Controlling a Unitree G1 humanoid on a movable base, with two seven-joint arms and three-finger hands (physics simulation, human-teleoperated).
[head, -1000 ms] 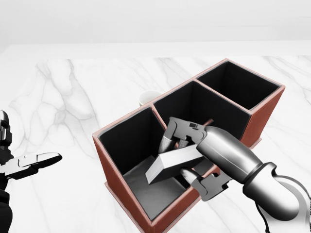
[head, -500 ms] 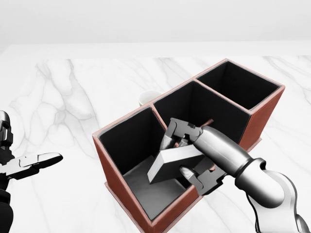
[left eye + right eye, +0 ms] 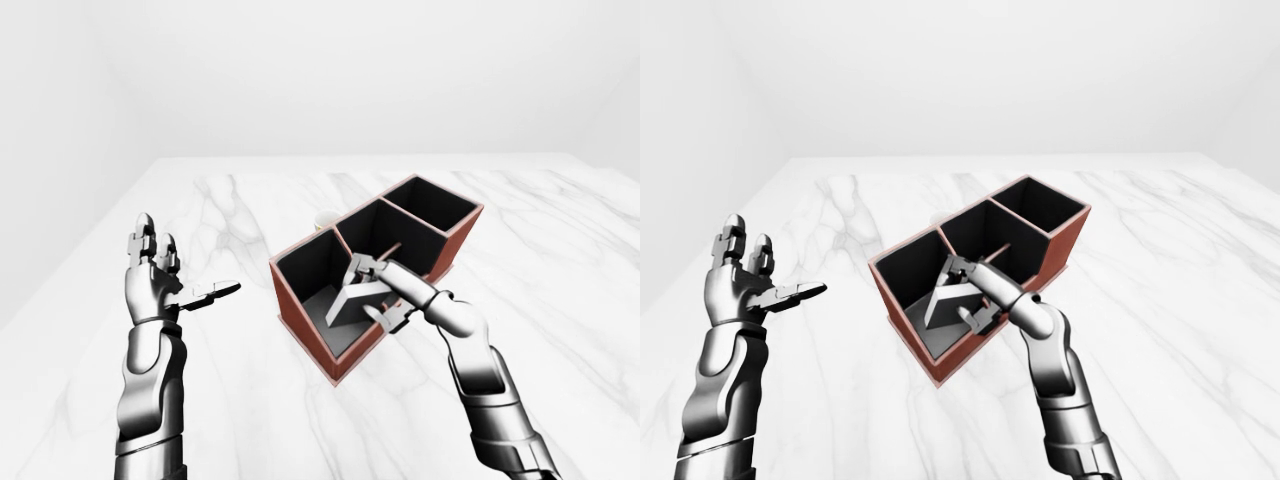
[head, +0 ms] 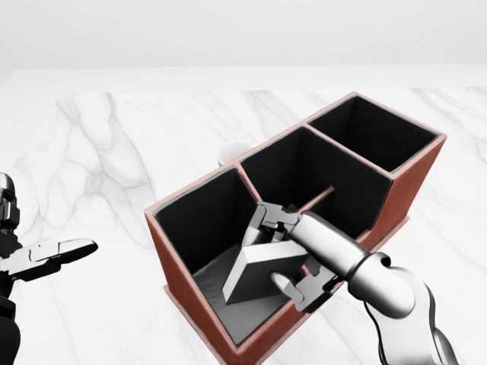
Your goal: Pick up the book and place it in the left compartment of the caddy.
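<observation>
The right hand (image 4: pixel 283 255) grips the tilted book (image 4: pixel 259 272) inside the caddy (image 4: pixel 399 190)'s left compartment. A white cup (image 4: pixel 230 152) sits just beside the caddy. The left hand (image 3: pixel 152 275) is spread wide above the table (image 4: pixel 106 152).

In the head view the left hand (image 4: pixel 38 258) was cut off by the left edge, only a thumb and part of the palm showing. A small white cup (image 4: pixel 230 153) stood on the counter (image 4: pixel 114 152) just beyond the caddy (image 4: pixel 194 308), its lower part hidden behind the caddy's far wall. The right hand (image 4: pixel 285 258) covered the right end of the book (image 4: pixel 255 274), and the book's lower edge showed against the compartment floor, but whether it touched the floor could not be told. The caddy's near corner was cut off by the bottom edge.
</observation>
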